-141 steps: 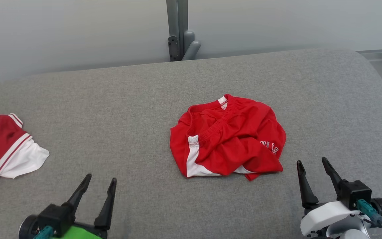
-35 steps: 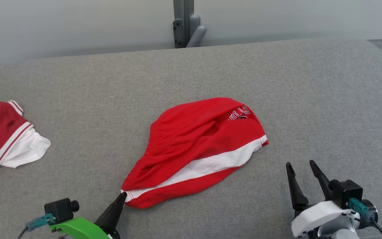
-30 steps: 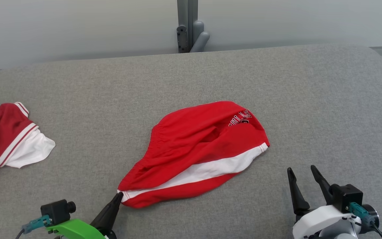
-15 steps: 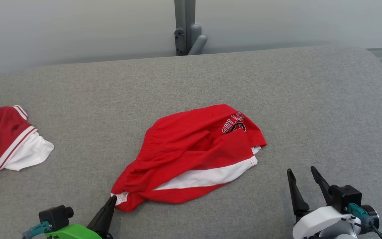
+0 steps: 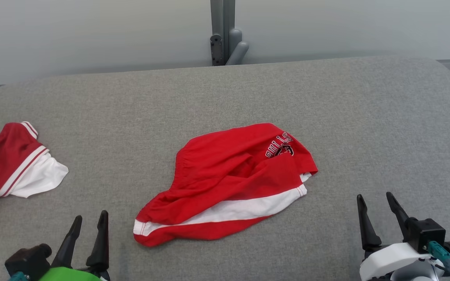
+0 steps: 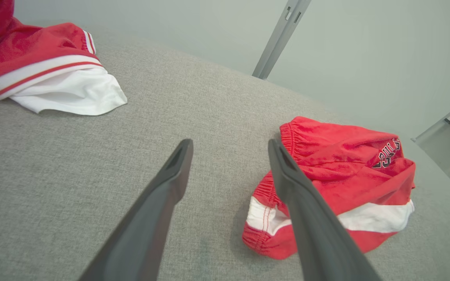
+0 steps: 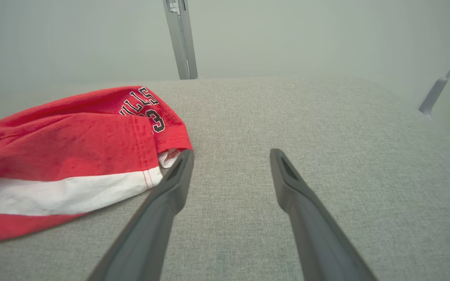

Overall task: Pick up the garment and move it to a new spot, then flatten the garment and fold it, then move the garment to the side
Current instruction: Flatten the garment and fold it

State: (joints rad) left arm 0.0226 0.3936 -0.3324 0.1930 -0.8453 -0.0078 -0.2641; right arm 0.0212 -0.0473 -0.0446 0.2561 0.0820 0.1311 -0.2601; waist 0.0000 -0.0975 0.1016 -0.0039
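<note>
shorts (image 5: 225, 183) ctr cushion (image 5: 365, 117) | L grip (image 5: 91, 215), R grip (image 5: 375, 195): apart, empty | open room R; 2nd garment (image 5: 6, 164) L edge

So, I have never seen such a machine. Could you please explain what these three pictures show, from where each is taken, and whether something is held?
This is a wheeled robot with two arms, each ending in a two-fingered claw. The wide picture comes from a camera on its head: the left claw is at lower left, the right claw at lower right. The other two come from cameras on the wrists, each looking along its own claw. On the grey padded surface lie crumpled red shorts with a white stripe, in the middle, and another red-and-white garment at the far left. Both claws are open and hold nothing.
</note>
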